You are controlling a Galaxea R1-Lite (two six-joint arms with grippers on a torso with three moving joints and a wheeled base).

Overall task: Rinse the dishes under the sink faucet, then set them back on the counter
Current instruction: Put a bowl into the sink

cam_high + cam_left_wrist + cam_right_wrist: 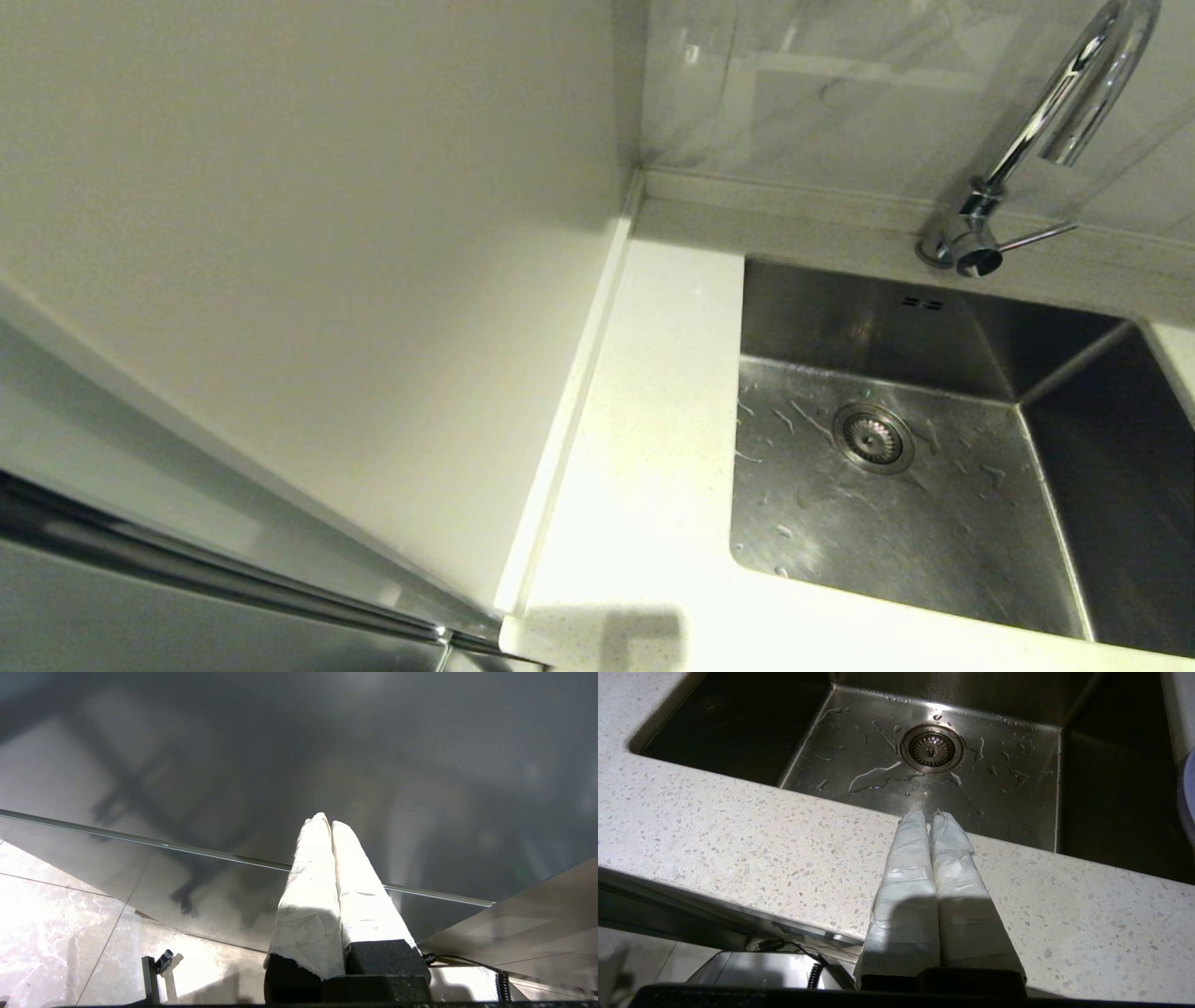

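Left gripper (331,822) closed, empty; right gripper (930,814) closed, empty.

Kitchen: sink (934,504), faucet (1036,140), counter (644,448).

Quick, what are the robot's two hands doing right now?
Left gripper: shut, holding nothing.
Right gripper: shut, holding nothing, above the counter.

Cut off beside the sink (924,765): only a lilac plate (1186,793) sliver at the edge. Faucet (1046,140) top cropped. Bowls unseen.
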